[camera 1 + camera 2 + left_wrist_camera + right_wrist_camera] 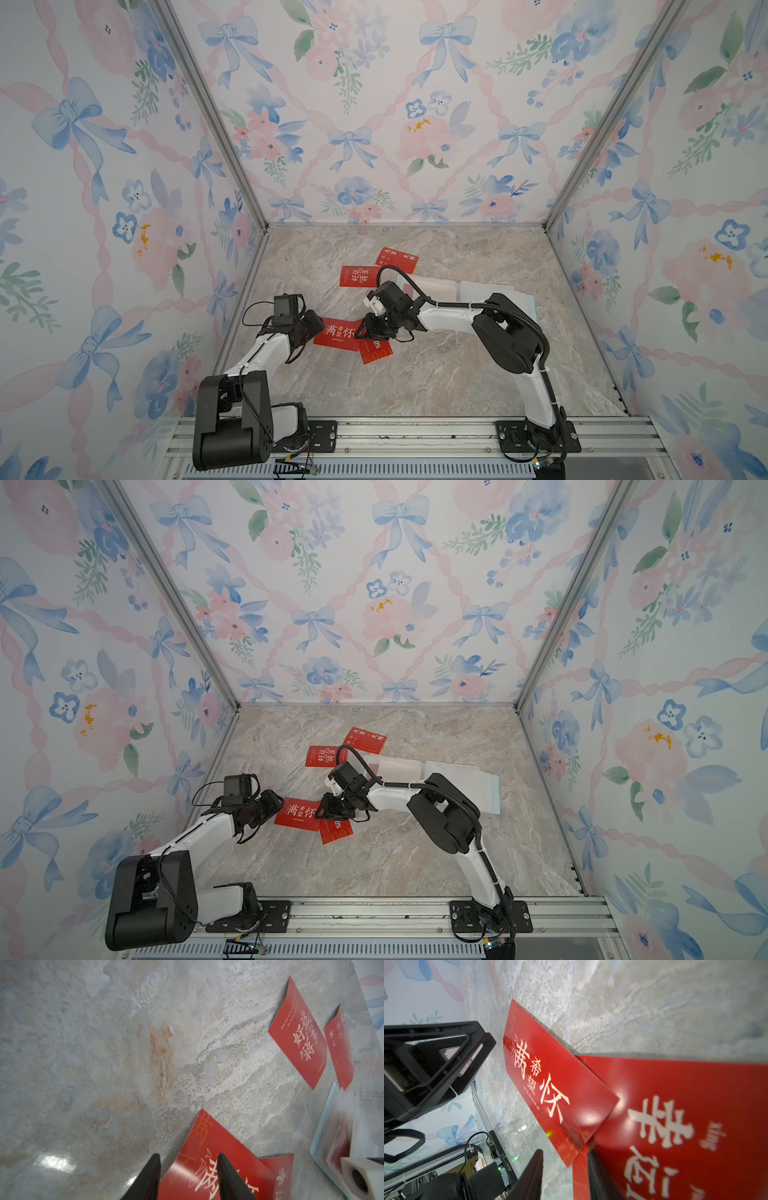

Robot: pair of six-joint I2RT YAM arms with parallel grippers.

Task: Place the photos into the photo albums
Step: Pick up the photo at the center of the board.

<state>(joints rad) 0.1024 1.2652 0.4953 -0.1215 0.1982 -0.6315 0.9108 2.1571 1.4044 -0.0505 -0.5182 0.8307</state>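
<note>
Several red photos lie on the marble table. The nearest photo (337, 335) (550, 1084) sits between my two grippers and overlaps a second photo (376, 352) (685, 1126). My left gripper (319, 325) (189, 1159) is open at that photo's left edge, one finger on the table and one over the photo (207, 1147). At its right edge my right gripper (363, 328) (564, 1157) is open, with the photo's corner between its fingers. Two more photos (359, 276) (397, 258) lie farther back. The photo album (482, 291) (324, 1136) lies open behind my right arm.
Flowered walls with metal corner posts (577, 174) close in the table on three sides. A metal rail (415, 432) carrying both arm bases runs along the front edge. My right arm's elbow (507, 332) hangs over the album's near side.
</note>
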